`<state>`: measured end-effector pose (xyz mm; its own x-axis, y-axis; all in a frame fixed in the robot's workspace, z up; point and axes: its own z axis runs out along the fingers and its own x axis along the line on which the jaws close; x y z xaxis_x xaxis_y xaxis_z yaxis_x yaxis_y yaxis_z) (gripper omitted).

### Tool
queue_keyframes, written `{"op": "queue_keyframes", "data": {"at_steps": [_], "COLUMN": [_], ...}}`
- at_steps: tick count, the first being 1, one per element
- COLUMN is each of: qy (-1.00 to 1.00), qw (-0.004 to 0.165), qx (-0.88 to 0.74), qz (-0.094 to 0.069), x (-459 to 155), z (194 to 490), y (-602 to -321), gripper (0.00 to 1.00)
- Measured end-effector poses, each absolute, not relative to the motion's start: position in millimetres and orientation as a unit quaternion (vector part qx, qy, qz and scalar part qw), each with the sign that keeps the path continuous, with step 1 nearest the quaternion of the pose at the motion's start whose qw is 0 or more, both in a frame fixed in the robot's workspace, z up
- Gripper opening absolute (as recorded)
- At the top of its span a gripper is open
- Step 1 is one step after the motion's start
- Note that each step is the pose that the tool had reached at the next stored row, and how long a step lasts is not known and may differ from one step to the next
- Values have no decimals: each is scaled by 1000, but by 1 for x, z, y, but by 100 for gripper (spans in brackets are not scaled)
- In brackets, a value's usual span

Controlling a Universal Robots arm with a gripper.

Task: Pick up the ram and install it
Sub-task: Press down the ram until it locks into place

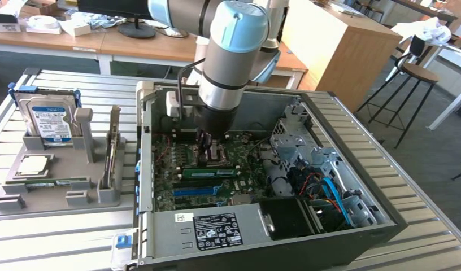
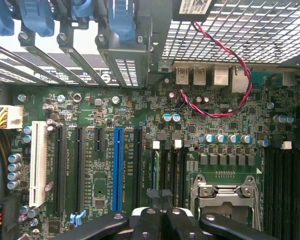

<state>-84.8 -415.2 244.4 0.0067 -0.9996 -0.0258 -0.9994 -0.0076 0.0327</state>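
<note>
Gripper (image 1: 208,148), exterior view: lowered into open computer case (image 1: 381,226), just past blue slot (image 1: 196,191), claw pinched together on itself. Ram (image 1: 209,171): standing on edge in a motherboard slot, near blue slot on its far side, just beside the claw tip; contact impossible to tell.

Wrist view: fingers (image 2: 149,225) closed against each other, poised over the slots alongside blue slot (image 2: 118,167). Ram (image 2: 158,172) seen edge-on, between blue slot and CPU socket (image 2: 225,195).
</note>
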Motion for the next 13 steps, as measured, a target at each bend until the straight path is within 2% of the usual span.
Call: {"op": "queue_keyframes", "data": {"at_steps": [13], "qy": [-704], "qw": [3], "qx": [709], "qz": [-21], "x": [-85], "z": [240], "y": [-415], "gripper": [10]}}
